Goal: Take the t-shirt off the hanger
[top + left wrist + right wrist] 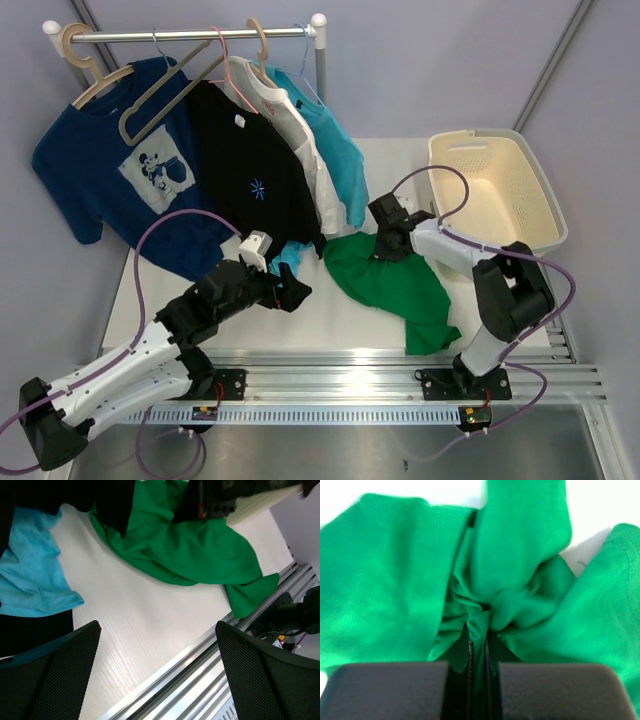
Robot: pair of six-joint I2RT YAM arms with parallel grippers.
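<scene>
Clothes rail: silver metal bar [190, 35] across the back left, carrying hangers and shirts.
Dark blue t-shirt: printed, short-sleeved [90, 170], hanging furthest left.
Hanger: thin grey-brown triangular clothes hanger [150, 95] hooked on the rail, bare and tilted, in front of the dark blue shirt.
Black t-shirt: hangs mid-rail [250, 170]; a turquoise t-shirt [335, 145] hangs to its right.
Left fingers: black mesh-faced pads [60, 670] spread wide with nothing between them, well above the counter, just beside the black and turquoise hems.
T-shirt: plain bright green short-sleeved t-shirt [385, 285], off the hanger and crumpled on the counter right of centre, one end trailing toward the near edge.
Right fingers: black pads [395, 690] pressed together, pinching a bunched fold at the green shirt's far end.
Basket: cream perforated plastic laundry basket [478, 134] at the far right corner, its holed floor in plain view.
Counter: white with a faint grain [330, 320]; a slotted aluminium track [350, 378] runs along the near edge.
Room: pale grey-lilac walls [450, 60].
</scene>
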